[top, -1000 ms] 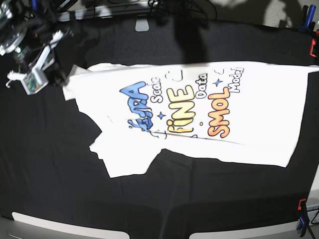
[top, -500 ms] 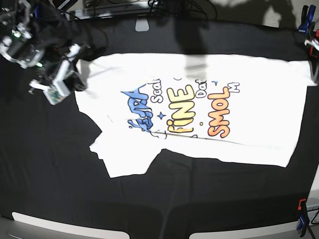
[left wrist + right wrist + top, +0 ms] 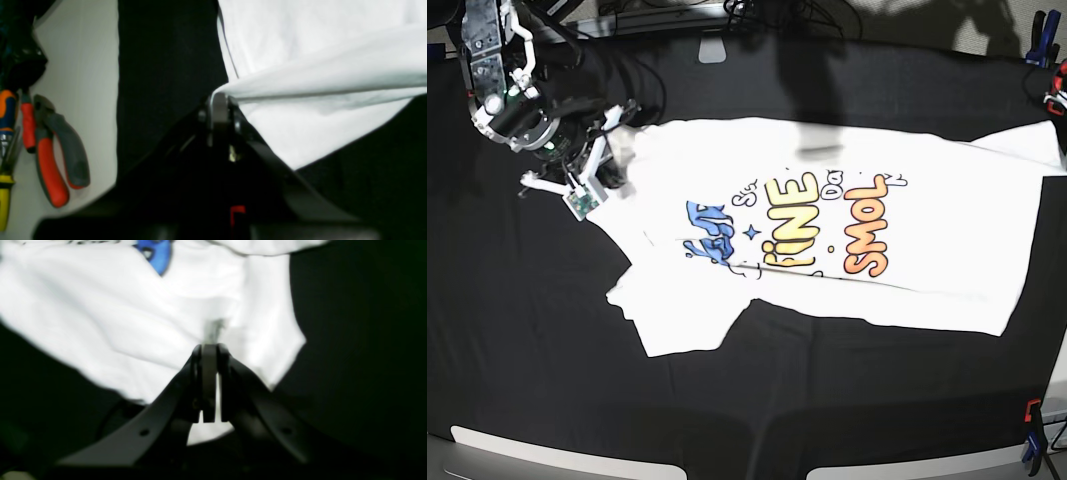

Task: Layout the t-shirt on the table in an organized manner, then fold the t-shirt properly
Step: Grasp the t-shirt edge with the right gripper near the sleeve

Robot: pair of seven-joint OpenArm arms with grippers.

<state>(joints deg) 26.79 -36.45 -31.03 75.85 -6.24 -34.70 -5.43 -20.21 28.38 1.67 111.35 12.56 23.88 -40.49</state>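
T-shirt (image 3: 827, 230) lies print side up across the middle of the black bench (image 3: 527, 350), far edge folded over toward the letters. Right hand (image 3: 209, 350) is pinching the shoulder corner at one end; left hand (image 3: 218, 100) is pinching the hem corner, lowering it.

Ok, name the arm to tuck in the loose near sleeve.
Probably right: the right gripper, shut on the t-shirt, is at the end with the near sleeve; the left gripper clamps the hem end.
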